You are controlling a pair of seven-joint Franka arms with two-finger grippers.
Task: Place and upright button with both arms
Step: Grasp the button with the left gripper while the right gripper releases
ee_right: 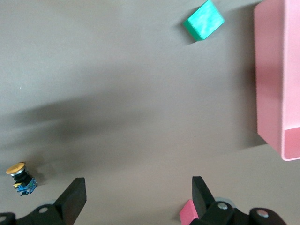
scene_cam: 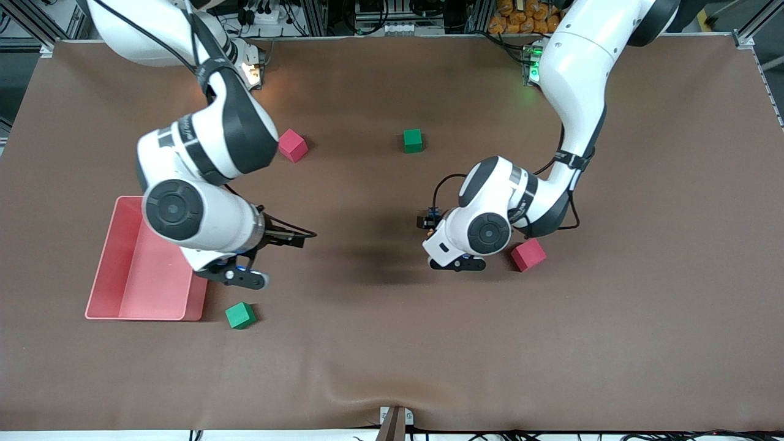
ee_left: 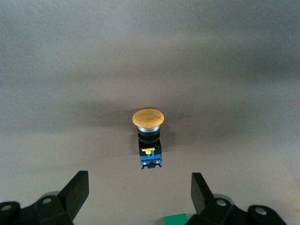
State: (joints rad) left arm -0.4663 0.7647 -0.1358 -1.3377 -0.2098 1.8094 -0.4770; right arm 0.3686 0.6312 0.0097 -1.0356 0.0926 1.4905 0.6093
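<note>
The button (ee_left: 148,137) sits on the brown worktop (scene_cam: 380,343), resting on its blue-and-black body with the round orange cap uppermost and a slight tilt. It is free of both grippers. In the front view only a small part of it (scene_cam: 429,219) shows, beside the left arm's wrist.

The left gripper (ee_left: 139,193) hangs low over the worktop just beside the button, jaws spread wide and holding nothing; the button lies clear of the fingers (ee_left: 77,191). The left arm (scene_cam: 569,92) reaches in from its base toward the middle of the worktop.

The right gripper (ee_right: 139,196) is over bare worktop next to the pink tray (scene_cam: 116,269), jaws likewise wide and empty. The right wrist view also shows the button (ee_right: 21,177), well apart from this gripper. The right arm (scene_cam: 202,159) partly overhangs the tray.

One green cube (scene_cam: 240,315) lies just beside the tray's corner nearest the front camera. A second green cube (scene_cam: 413,140) lies farther from the front camera, near the middle of the worktop. One pink cube (scene_cam: 293,145) lies close to the right arm's elbow. Another pink cube (scene_cam: 528,255) lies just beside the left arm's wrist, toward the left arm's end of the worktop.
</note>
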